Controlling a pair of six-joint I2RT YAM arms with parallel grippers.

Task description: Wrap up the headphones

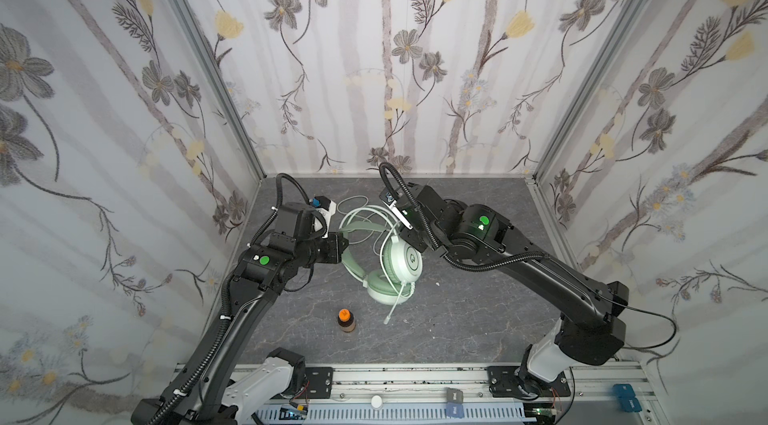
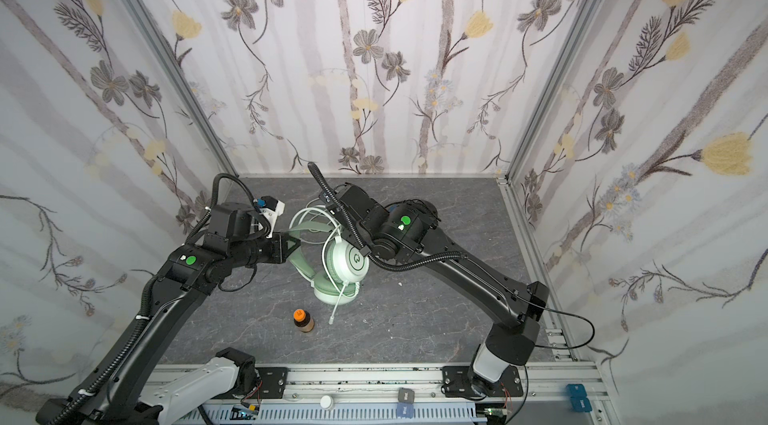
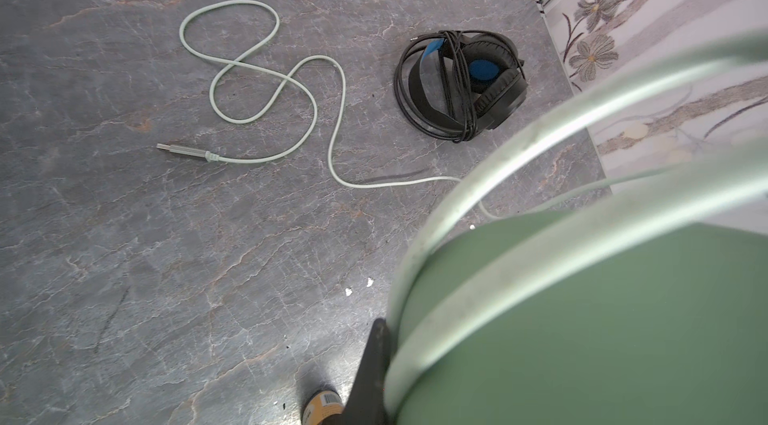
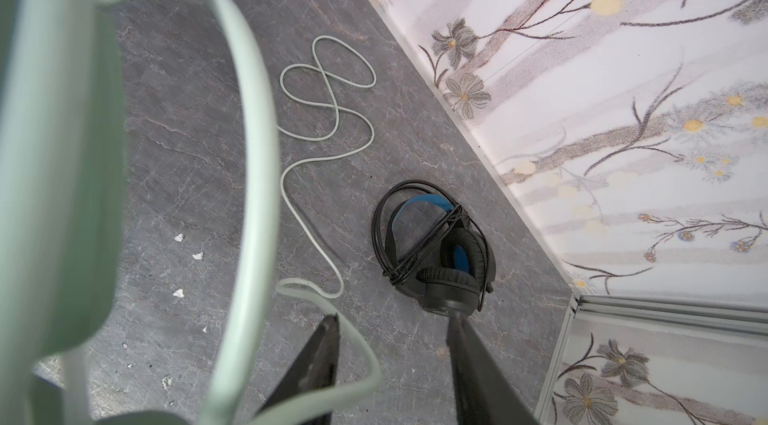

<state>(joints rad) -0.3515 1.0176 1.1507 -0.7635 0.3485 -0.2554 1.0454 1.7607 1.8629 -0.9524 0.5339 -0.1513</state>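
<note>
Left claw (image 1: pixel 338 246): clenched on the band (image 1: pixel 353 231) of the mint set (image 1: pixel 399 265); I see only one finger in its wrist view, tight against the band.
Right claw (image 4: pixel 392 319): released; its fingers stand apart and a strand of cable (image 3: pixel 324 111) crosses between them unpinched.
Mint set: just past the bottle (image 1: pixel 345 320), toward the back wall. One cup is stacked over the other and the mic (image 1: pixel 395 306) points back at the bottle. I cannot tell whether the lower cup rests on the table (image 1: pixel 478 319).
Cable: one strand is draped over the upper cup. The rest snakes loose on the table farther from the bottle and ends in a free plug (image 3: pixel 183 149).
Black set (image 3: pixel 461 82): much farther from the bottle, close by a wall, with its cord already wound round it. I can't find it in either top view.
Handling, my read: the mint set is light, with a springy plastic band and soft pads, so my left grip on the band should steady it. The cable is limp and smooth, so it will sag and may slip off the cups.
Where I'd grab: the slack close to the mint set, not the plug, so each turn stays short and taut.
Stage, my guess: black set done, mint set barely begun.
</note>
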